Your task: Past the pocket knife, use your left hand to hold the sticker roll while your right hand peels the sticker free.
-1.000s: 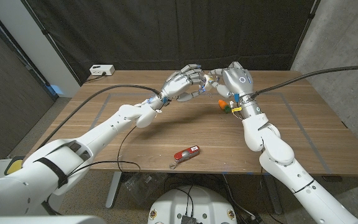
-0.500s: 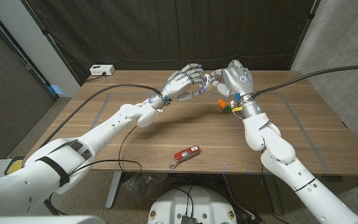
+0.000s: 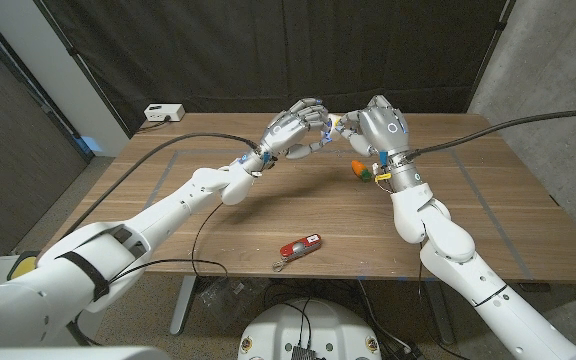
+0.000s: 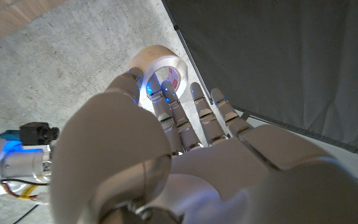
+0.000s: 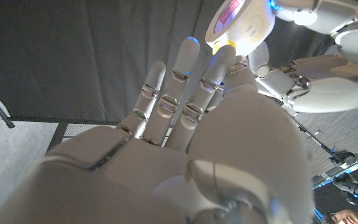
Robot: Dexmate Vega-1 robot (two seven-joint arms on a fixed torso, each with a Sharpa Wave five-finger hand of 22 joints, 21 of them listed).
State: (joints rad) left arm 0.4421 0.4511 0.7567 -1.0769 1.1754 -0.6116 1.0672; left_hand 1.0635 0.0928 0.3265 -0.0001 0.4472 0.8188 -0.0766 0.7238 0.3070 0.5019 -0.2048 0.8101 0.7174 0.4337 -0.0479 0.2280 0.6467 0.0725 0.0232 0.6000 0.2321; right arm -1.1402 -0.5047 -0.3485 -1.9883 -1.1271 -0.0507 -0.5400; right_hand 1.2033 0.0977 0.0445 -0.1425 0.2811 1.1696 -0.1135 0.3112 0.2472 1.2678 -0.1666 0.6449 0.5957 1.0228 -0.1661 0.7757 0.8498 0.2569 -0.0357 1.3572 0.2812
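Sticker roll (image 4: pixel 162 76) gripped by left hand (image 4: pixel 185 155), clearest there; right hand (image 5: pixel 185 162) fingertips pinching its edge.

Head view is evenly lit and pretty sharp, just soft shadows under the arms on the tabletop (image 3: pixel 268 220) and a dark curtain (image 3: pixel 268 50) behind soaking up light. Straight edges bow a bit toward the corners. Wrist views are rougher: each hand (image 4: pixel 185 168) sits too close, blurry and washed out, and blue LEDs on the fingers (image 5: pixel 188 56) flare.
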